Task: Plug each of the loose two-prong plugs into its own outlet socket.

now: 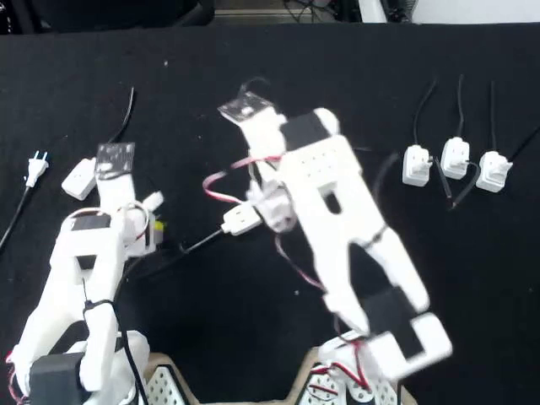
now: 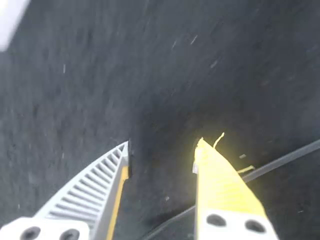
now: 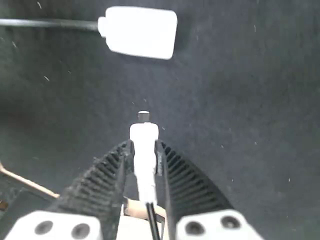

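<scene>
One loose two-prong plug lies near the desk edge in the high view, closest to the left arm, while the right gripper hangs just beside a corded outlet socket mid-desk. In the left wrist view, the left gripper has its jaws apart and empty over the desk, with a black cord passing beside them. In the right wrist view, the jaws are clamped on a second plug, tip forward; the outlet socket lies ahead with its long axis crosswise to the plug's, so a turn looks needed before insertion
</scene>
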`<state>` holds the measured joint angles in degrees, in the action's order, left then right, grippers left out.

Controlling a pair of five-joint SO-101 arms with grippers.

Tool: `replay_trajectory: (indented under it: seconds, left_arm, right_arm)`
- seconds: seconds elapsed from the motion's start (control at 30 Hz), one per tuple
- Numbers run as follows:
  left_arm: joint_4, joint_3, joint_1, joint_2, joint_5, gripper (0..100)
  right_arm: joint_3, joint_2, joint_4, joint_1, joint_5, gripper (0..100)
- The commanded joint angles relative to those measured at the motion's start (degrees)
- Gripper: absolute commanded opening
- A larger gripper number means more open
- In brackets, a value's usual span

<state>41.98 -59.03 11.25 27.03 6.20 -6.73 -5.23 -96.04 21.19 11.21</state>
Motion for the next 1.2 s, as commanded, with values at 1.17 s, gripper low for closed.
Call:
replay_trajectory:
  seconds: [1.17]
  left_arm:
    - [-7.03,9.01,-32.57,-6.51,-0.18,21]
  right_arm:
    - [-28.70,-32.57,1.32,-29.80,18.73,1.1]
